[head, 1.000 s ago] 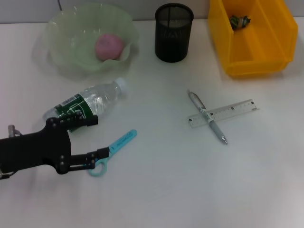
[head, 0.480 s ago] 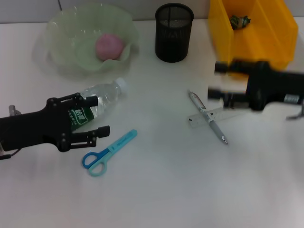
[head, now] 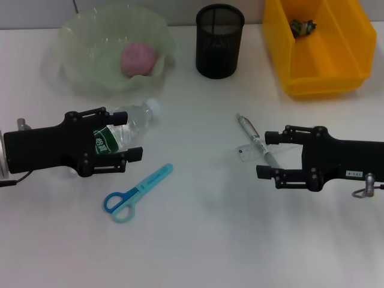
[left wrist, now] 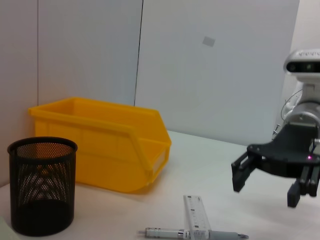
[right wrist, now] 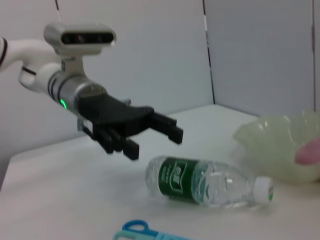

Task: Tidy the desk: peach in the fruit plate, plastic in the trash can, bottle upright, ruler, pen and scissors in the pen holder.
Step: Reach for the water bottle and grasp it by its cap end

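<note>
Clear ribbed plastic bottle (head: 123,129) lies below the left tool's (head: 129,133) spread fingers; the right tool (head: 268,154) gapes empty over the flat ruler (head: 249,151).

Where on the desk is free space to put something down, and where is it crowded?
Free: the near strip in front of the scissors, and between them and the right tool. Crowded: the pen crossing the ruler under that tool; the bottle under the left tool.

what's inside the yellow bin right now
In the head view, the yellow bin holds one small crumpled greenish piece, likely the plastic, near its back wall. The rest of the visible floor looks bare. The front wall hides the strip of floor just behind it.
</note>
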You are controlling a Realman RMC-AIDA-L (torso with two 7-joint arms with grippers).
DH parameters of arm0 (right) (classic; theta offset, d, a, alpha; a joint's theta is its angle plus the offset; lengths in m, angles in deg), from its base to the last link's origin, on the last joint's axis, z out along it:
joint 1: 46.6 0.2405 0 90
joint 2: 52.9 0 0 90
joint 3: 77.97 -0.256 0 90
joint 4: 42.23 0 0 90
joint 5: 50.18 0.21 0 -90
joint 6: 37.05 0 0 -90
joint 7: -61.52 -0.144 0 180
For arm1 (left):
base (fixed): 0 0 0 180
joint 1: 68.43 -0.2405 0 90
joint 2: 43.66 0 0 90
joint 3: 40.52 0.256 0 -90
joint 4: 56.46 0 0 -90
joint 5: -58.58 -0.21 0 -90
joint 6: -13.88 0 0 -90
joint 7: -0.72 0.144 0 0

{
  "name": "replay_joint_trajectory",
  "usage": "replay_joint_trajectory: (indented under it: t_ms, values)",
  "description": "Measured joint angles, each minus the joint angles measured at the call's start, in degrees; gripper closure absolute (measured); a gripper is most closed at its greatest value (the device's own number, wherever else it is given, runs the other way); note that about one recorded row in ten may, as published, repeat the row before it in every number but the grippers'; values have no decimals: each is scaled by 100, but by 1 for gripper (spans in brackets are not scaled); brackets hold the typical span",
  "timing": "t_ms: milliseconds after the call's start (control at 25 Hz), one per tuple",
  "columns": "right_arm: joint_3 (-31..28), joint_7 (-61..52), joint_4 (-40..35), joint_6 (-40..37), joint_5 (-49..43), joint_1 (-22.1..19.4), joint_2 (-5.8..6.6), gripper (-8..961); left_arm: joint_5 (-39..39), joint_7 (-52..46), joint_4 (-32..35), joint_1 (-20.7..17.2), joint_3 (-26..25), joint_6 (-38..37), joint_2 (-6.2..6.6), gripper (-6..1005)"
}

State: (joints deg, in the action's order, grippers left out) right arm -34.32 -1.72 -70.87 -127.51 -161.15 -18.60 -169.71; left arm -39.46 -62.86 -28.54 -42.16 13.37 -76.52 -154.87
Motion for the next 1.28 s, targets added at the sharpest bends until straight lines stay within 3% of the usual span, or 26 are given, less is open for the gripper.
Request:
replay_joint_trajectory:
  t_ms: [200, 440, 800, 960, 1120, 1280]
  values:
    - [21, 5, 48, 113, -30, -9, -5, 193, 10, -583, 538, 25, 3, -171, -95, 170]
    - [21, 8, 52, 250, -42, -13, -47, 193, -187, -2122, 1851, 186, 28, -4, -374, 170]
    - [20, -25, 52, 279, -48, -88, -60, 195, -1678, -4007, 2542, 1119, -5, 217, -445, 171]
    - [20, -33, 51, 279, -48, -129, -61, 194, -2672, -4731, 2946, 1528, 24, 254, -588, 171]
    - [-3, -48, 51, 288, -48, -152, -61, 194, -3417, -5195, 3280, 1737, 121, 246, -706, 170]
    - [-28, -50, 51, 480, -48, -171, -61, 195, -3797, -5599, 3378, 1880, 400, 280, -717, 170]
